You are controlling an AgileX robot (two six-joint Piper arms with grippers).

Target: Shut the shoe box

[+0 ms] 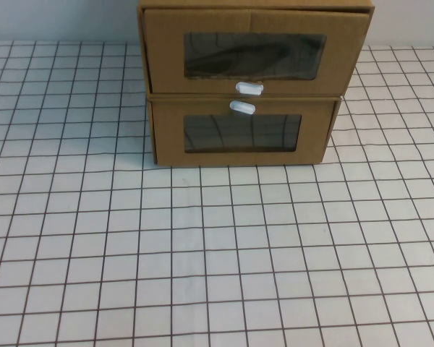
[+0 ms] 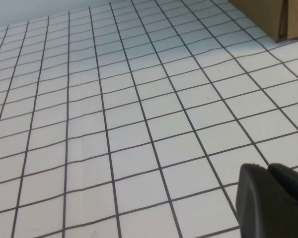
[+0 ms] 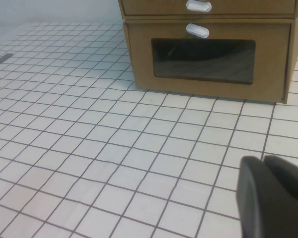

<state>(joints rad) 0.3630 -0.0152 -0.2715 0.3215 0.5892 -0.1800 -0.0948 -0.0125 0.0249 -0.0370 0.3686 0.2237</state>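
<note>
Both end effectors, left (image 2: 273,201) and right (image 3: 273,198), hover above bare counter (image 1: 217,275); I cannot tell their grip state. Shoe box (image 1: 253,50) sits atop its twin box (image 1: 242,134) at the counter's far edge.

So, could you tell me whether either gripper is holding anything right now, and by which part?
Nothing is held: the left gripper and right gripper hang over bare table, away from the shoe box.
</note>
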